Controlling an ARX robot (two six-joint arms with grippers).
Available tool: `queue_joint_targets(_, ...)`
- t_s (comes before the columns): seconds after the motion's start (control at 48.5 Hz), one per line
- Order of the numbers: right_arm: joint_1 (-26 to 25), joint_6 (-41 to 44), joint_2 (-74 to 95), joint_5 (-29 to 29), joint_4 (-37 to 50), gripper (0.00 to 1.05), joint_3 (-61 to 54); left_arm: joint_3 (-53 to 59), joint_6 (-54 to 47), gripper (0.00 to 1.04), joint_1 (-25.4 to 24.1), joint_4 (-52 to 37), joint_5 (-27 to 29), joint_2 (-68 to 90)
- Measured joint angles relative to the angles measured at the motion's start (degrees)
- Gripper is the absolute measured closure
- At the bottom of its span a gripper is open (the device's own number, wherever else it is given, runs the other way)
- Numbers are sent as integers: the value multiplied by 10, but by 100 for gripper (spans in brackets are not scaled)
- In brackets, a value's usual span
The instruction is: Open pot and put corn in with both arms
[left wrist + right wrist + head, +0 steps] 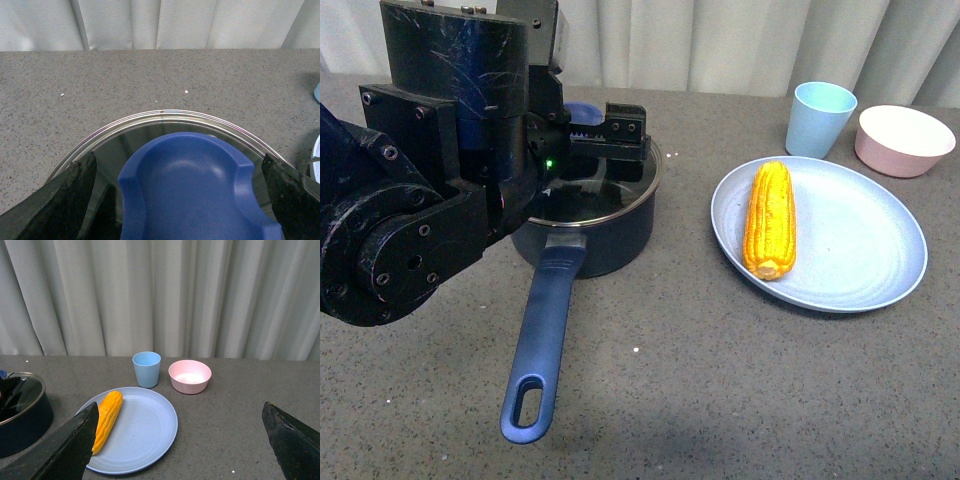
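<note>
Two sets of jaws, both spread apart: the left gripper (180, 197) straddles the blue knob (192, 175) on the pot's (610, 242) glass lid (160, 121), probably lined up to lift it, while the right gripper (177, 450) hangs facing the corn (107, 417) on its plate (150, 437), cup (147, 368) and bowl (189, 376) behind.

left arm (440, 180) over pot (610, 238), corn (771, 218) clear above, cup (820, 118), bowl (904, 140) behind

The pot (610, 235) sits centre-left (left arm (450, 150) over it); the corn (771, 220) lies on the plate (860, 245) at right; cup (820, 118) and bowl (904, 140) are behind, upper right.
</note>
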State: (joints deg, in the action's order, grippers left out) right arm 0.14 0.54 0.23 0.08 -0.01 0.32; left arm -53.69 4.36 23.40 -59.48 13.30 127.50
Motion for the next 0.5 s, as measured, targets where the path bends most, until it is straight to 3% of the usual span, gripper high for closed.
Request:
queue_joint_targets(0.083, 0, 0, 0, 0, 0, 9, 0, 0, 0, 7, 0, 0, 0, 0)
queue_joint_targets(0.289, 0, 0, 0, 0, 0, 9, 0, 0, 3, 46, 0, -1, -3, 0)
queue_joint_targets(0.495, 0, 0, 0, 0, 0, 9, 0, 14, 18, 48, -9, 19, -16, -39)
